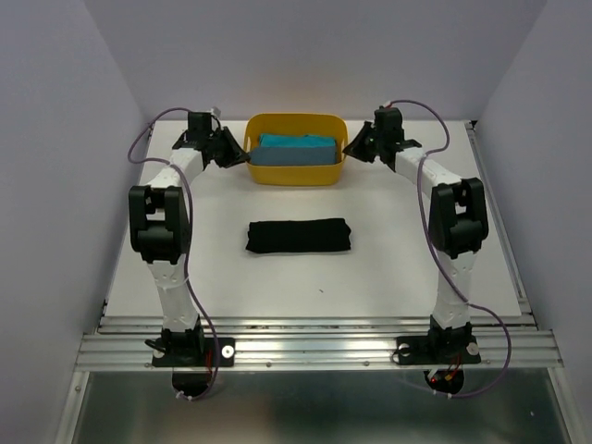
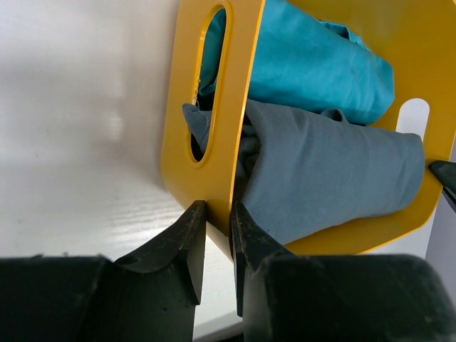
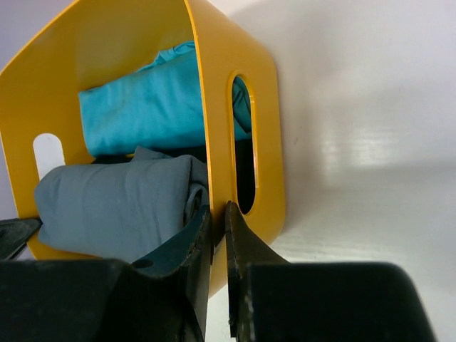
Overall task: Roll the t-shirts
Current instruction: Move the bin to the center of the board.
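Observation:
A black t-shirt (image 1: 298,237) lies rolled into a bar at the table's middle, apart from both grippers. A teal-blue t-shirt (image 1: 298,141) lies rolled inside the yellow tub (image 1: 294,119) at the back, behind a grey-blue rolled garment (image 1: 291,158). My left gripper (image 1: 239,157) is shut on the tub's left wall (image 2: 178,142), one finger inside and one outside; its own view shows the gripper (image 2: 217,214) at the top of that wall. My right gripper (image 1: 353,146) is shut on the tub's right wall (image 3: 267,142), as its own view shows (image 3: 218,212). Teal roll (image 2: 313,64) (image 3: 142,107) and grey-blue roll (image 2: 335,171) (image 3: 107,206) show in both wrist views.
The tub has slot handles in both side walls (image 2: 206,78) (image 3: 246,142). The booth's walls close in the table at left, right and back. A metal rail (image 1: 314,347) runs along the near edge by the arm bases.

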